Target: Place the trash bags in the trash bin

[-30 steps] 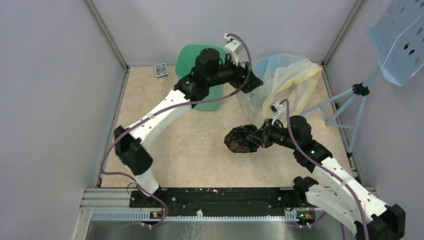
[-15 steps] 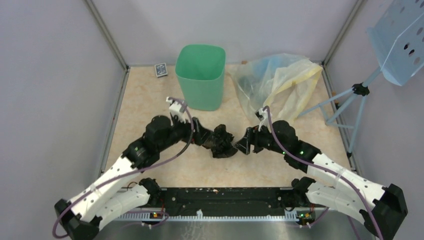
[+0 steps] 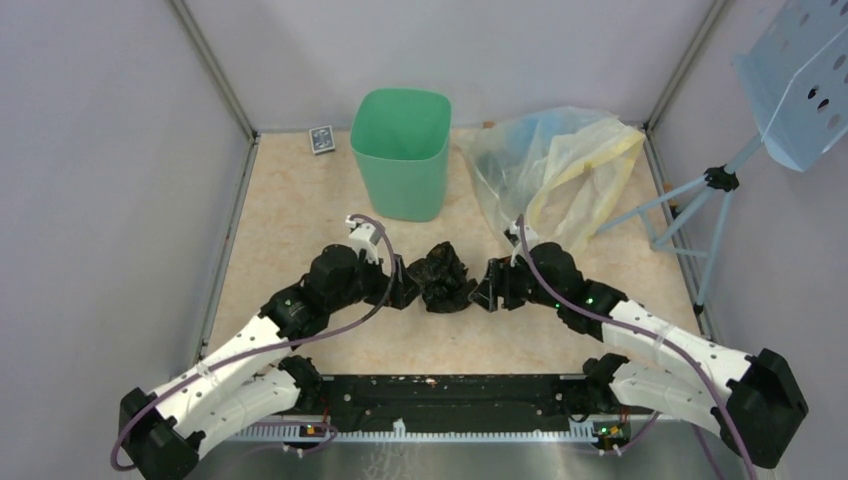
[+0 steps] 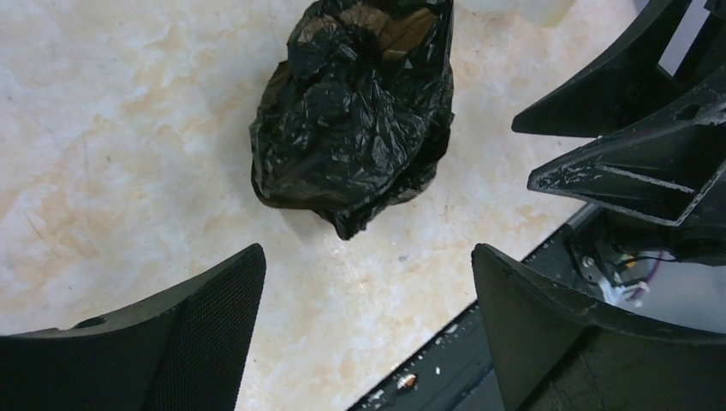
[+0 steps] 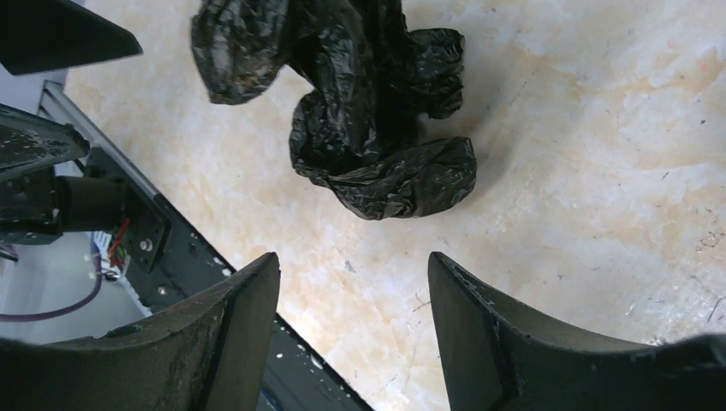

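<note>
- Two claws, the left claw and the right claw, are facing each other low over the table, and we are watching the bag lying crumpled between them.
- We are seeing the left claw released, its jaws spread wide and gripping nothing. In its wrist view the bag is lying on the tabletop ahead of the fingers, apart from both.
- We are seeing the right claw released as well, jaws wide and empty. In its wrist view the bag is sitting ahead of the gap, touching neither of the fingers.
- We are noticing each claw showing in the corner of the other's wrist view, on the far side of the bag.
- We are finding the bag resting on the table as a glossy, wrinkled black lump, nearer the front rail than the back wall and well apart from the bin.
- We are seeing the bin standing upright at the back of the table, left of centre, mouth up.
- We are also seeing clear and yellowish bags heaped at the back right, near the bin but apart from it, and a small card box lying just left of the bin.
- We are seeing a pale blue perforated panel standing on a stand in front of the right wall.
</note>
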